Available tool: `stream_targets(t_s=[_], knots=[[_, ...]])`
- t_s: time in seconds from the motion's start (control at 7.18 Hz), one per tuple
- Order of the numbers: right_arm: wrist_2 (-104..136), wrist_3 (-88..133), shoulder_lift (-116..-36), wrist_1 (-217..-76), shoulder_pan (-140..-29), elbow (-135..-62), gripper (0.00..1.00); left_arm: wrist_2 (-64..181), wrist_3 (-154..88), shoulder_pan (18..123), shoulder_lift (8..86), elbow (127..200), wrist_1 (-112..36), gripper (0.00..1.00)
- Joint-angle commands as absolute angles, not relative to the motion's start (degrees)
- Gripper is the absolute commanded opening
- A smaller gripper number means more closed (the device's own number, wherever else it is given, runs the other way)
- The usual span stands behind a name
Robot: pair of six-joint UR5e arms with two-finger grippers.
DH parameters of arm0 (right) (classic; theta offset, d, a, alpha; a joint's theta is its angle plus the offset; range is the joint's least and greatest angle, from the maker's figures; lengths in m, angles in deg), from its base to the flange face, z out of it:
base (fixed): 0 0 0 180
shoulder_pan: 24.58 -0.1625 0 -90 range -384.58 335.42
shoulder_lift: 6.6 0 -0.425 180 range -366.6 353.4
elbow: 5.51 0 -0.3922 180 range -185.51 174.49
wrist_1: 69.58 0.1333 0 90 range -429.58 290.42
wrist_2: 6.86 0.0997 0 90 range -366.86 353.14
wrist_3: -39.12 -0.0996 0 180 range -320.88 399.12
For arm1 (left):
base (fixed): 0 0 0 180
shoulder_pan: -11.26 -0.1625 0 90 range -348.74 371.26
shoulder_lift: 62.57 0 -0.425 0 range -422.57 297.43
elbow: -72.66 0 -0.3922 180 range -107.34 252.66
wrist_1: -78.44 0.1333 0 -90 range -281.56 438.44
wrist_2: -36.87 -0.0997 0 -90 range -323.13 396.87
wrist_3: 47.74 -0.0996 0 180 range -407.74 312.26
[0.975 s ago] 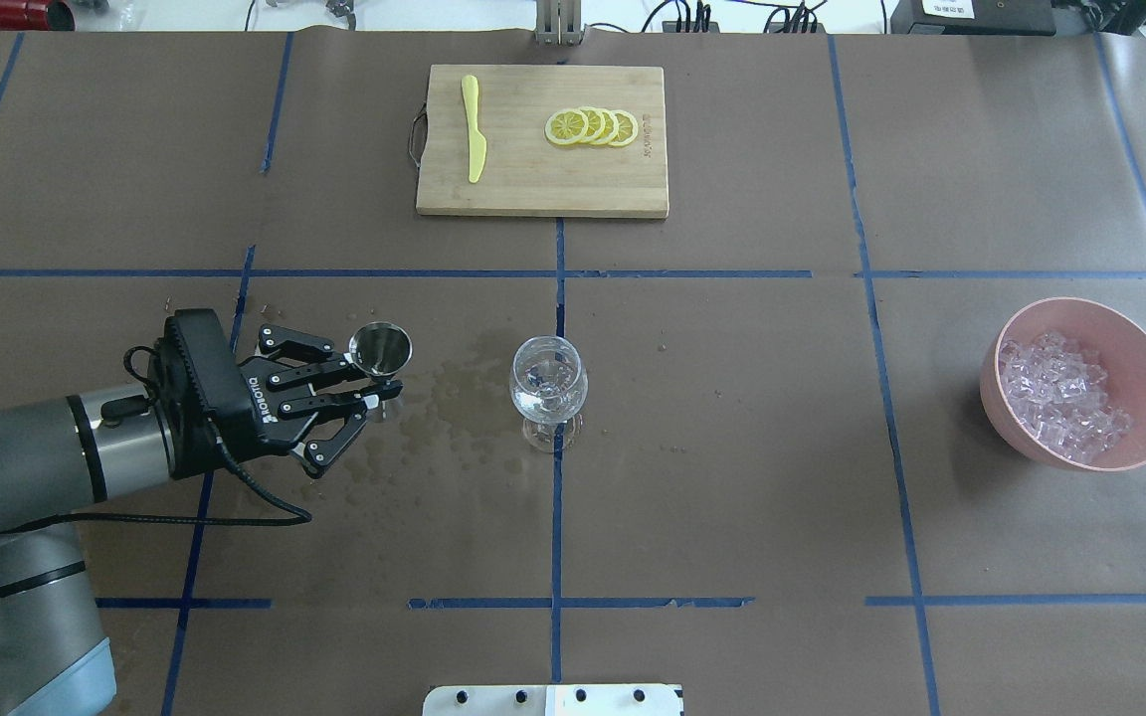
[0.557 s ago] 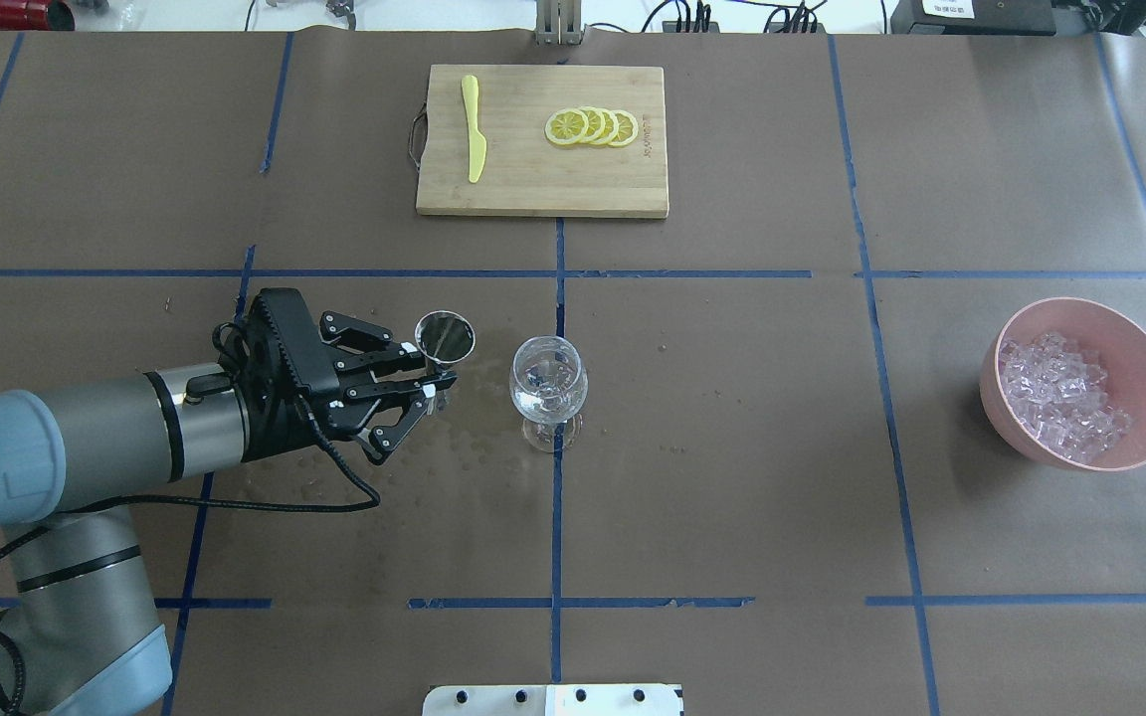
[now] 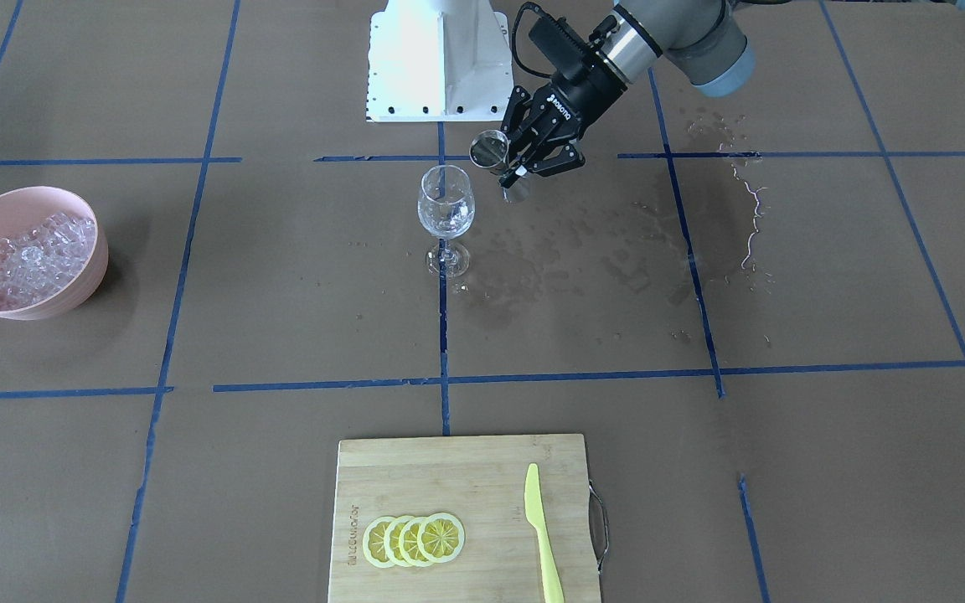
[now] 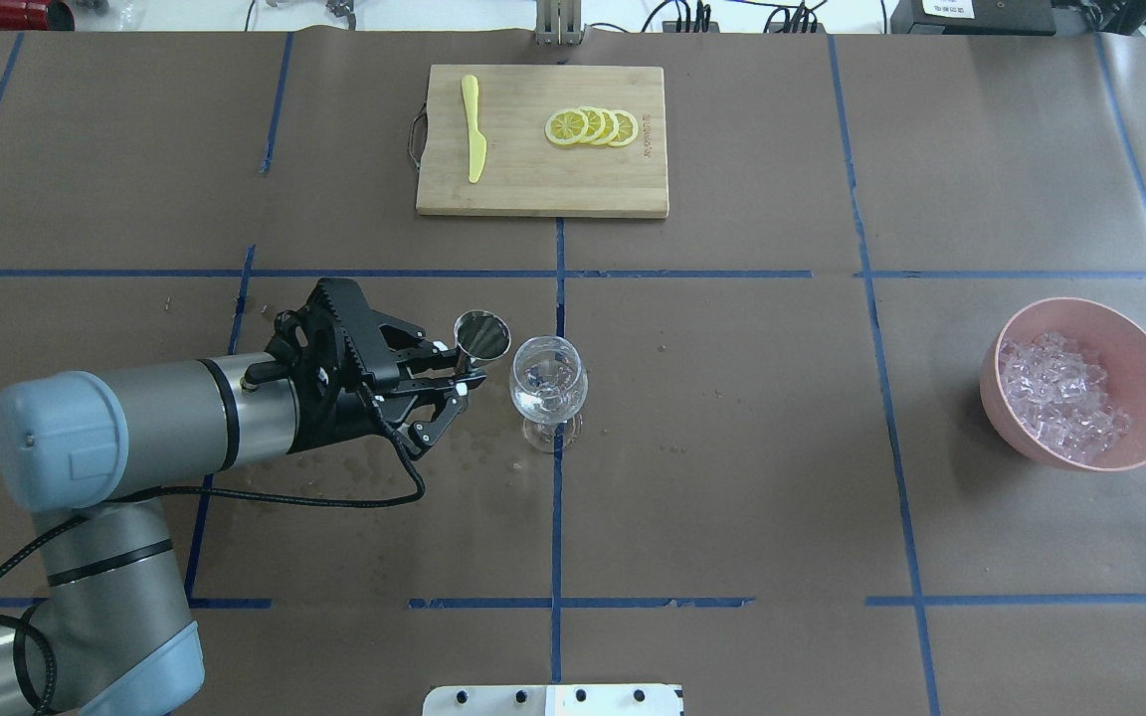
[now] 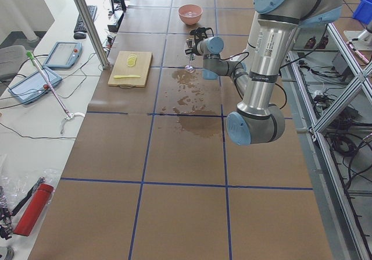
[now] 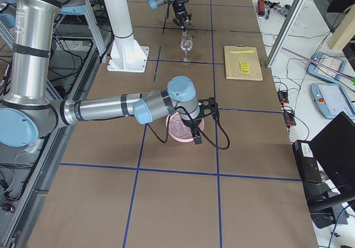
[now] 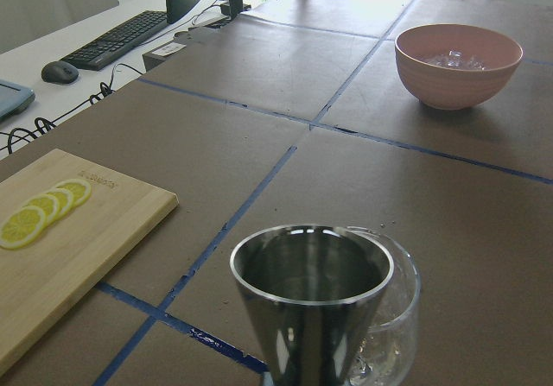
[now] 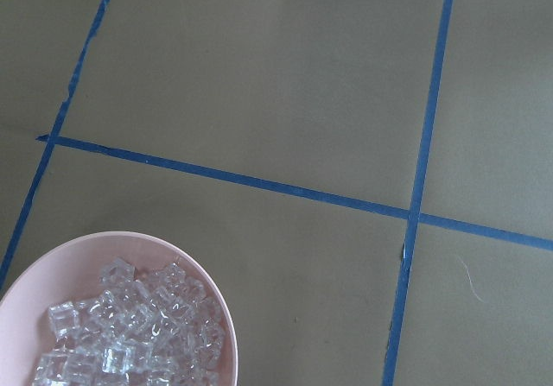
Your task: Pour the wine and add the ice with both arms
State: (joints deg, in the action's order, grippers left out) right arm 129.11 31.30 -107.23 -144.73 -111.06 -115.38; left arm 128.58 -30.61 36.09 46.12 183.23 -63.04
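Wine [image 3: 446,221] cannot be gripped at all, so it travels only in a vessel and will likely slop at any jerk. What shows of it is a little clear liquid that seems to lie low in the glass [image 4: 549,383], while wet patches [image 3: 616,268] darken the bench [image 3: 198,335] beside it. The left pincer [image 4: 464,376] is pinching a steel jigger [image 4: 482,335] at its narrow waist, cup upright, its rim just beside the glass rim on the left. That waist looks the sound place to hold: the steel is smooth and probably slick when wet, and the flare above should stop it slipping through. The glass looks thin, top-heavy on its stem and easily tipped by a knock. The ice [image 4: 1060,398] lies heaped in a pink bowl [image 4: 989,376] well apart on the right; the cubes look hard, light and slippery, best taken singly from the top of the heap. The left wrist view looks into the jigger's mouth, yet whether liquid lies inside cannot be told. Only the right side view shows the right pincer [image 6: 196,136], hanging over the bowl. Whether it is spread or pressed together cannot be told there, and the right wrist view shows ice and bowl rim but no fingers.
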Motion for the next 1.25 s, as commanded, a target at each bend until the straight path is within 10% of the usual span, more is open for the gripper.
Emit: stream_targets(t_s=[0.0,1.11], knots=[[129.1,31.3,-107.2,-144.7,-111.1,-115.4,1.0,128.9,-30.6,36.0,47.7,184.4,-57.5,0.0],[129.1,31.3,-107.3,-144.7,-111.1,-115.4,1.0,129.1,-31.3,35.6,52.7,188.0,-36.0,0.0]])
